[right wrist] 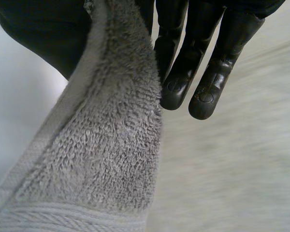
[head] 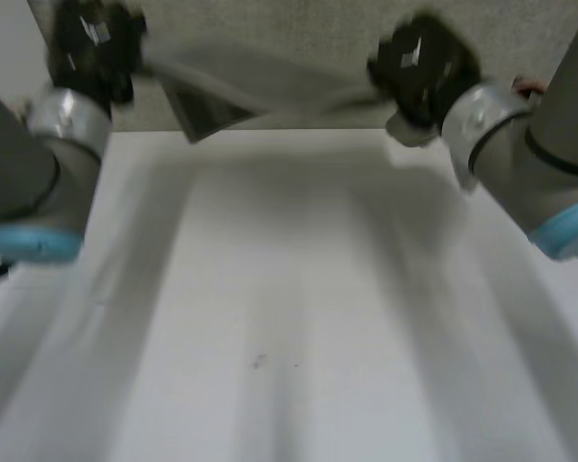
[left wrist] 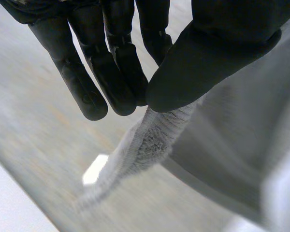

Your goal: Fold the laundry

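A pale grey terry towel [head: 260, 91] is stretched between my two hands above the table's far edge. From there it billows out away from me. My left hand [head: 91, 48] is raised at the far left. In its wrist view the thumb [left wrist: 217, 53] pinches the towel's hemmed corner [left wrist: 150, 140] against straight fingers [left wrist: 111, 72]. At the far right, my right hand [head: 424, 63] is lifted as well. There the towel's edge [right wrist: 111, 154] comes out between the thumb and fingers [right wrist: 193, 72].
The white table [head: 39, 385] lies below both arms. Beyond its far edge is a grey speckled wall [head: 318, 34]. A small white object [left wrist: 94, 169] is on the wall beyond the left hand.
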